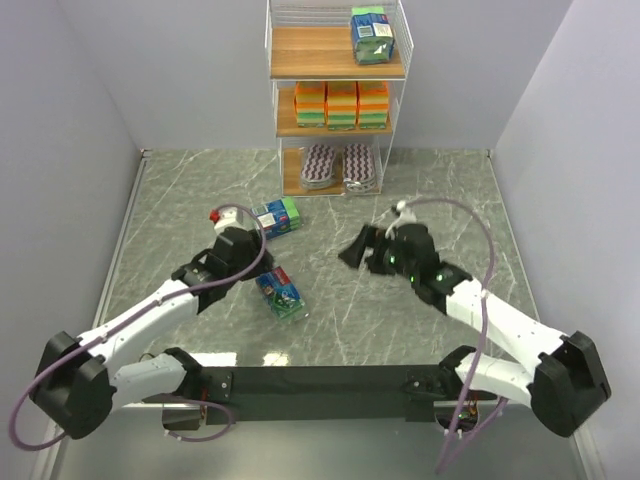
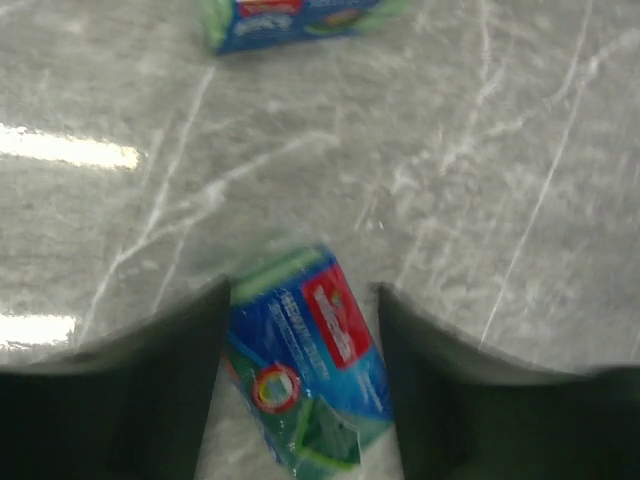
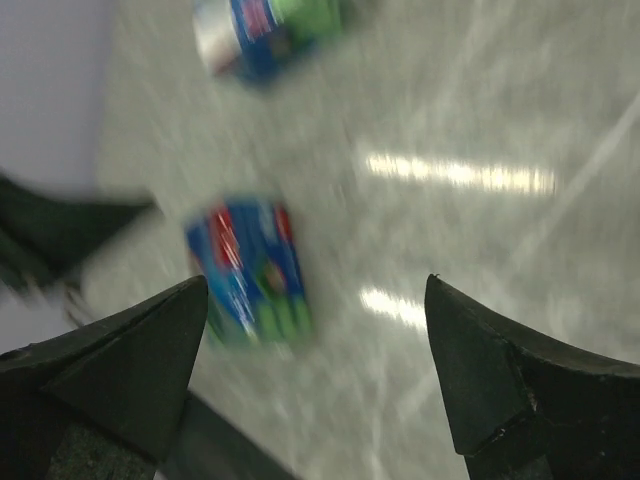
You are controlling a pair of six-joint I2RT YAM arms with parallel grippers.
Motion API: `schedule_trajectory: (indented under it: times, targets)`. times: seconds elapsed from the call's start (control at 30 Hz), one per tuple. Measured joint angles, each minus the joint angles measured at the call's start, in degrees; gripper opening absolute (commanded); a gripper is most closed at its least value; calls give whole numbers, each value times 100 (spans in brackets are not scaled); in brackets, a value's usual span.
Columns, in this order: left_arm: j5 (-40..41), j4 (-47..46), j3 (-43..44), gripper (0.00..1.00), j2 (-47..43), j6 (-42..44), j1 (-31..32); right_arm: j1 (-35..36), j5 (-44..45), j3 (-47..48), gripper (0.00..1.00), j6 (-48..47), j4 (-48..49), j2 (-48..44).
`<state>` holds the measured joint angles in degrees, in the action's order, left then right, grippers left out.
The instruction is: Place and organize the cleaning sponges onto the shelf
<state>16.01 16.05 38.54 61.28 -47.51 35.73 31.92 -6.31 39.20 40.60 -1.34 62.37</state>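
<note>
The shelf [image 1: 283,62] stands at the back with a blue-green pack [image 1: 372,35] on the top board. Orange sponge blocks [image 1: 342,104] fill the middle board and striped oval pads [image 1: 338,166] the bottom one. Two more blue-green packs lie on the table: one far [image 1: 277,217] [image 2: 290,18] and one near [image 1: 281,292] [image 2: 305,365]. My left gripper [image 1: 265,275] [image 2: 302,290] is open above the near pack, its fingers clear of it. My right gripper [image 1: 355,248] [image 3: 315,285] hangs wide open over bare table and holds nothing. Both packs [image 3: 250,270] [image 3: 265,30] show blurred in its view.
The marble-patterned tabletop [image 1: 440,190] is walled in by pale panels on the left, right and back. A black bar [image 1: 320,380] with the arm bases runs along the near edge. The left arm [image 3: 60,235] shows as a dark shape at the left of the right wrist view.
</note>
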Motion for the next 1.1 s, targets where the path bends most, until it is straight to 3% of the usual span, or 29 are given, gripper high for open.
schedule_trajectory:
  times: [0.07, 0.1, 0.13, 0.17, 0.2, 0.33, 0.47, 0.63, 0.9, 1.1]
  targets:
    - [-197, -120, 4, 26, 160, 116, -343, 229, -83, -487, 84, -66, -195, -319]
    - [-256, -188, 15, 13, 236, 184, -498, 315, -109, -697, 73, -70, -271, -551]
    - [-275, -234, 48, 8, 317, 264, -634, 387, -127, -883, 67, -85, -313, -813]
    - [-278, -291, 74, 4, 385, 321, -708, 437, -153, -1038, 62, -92, -348, -1062]
    - [-286, -374, 109, 1, 466, 382, -765, 487, -208, -1158, 48, -79, -345, -1290]
    - [-297, -656, 236, 1, 828, 516, -892, 667, -411, -1381, 21, -92, -343, -1755]
    - [-387, -938, 437, 1, 1596, 597, -1005, 1276, -444, -1386, 14, -44, -328, -1521]
    - [-658, -1040, 424, 1, 2223, 640, -1036, 2135, -514, -1357, 7, 101, -70, -409]
    - [-1233, -1342, 120, 1, 2221, 636, -1038, 2850, -717, -498, 0, 299, 560, 1617]
    - [-1652, -1534, -369, 1, 1934, 579, -1040, 2889, -686, 184, 0, 321, 815, 2363]
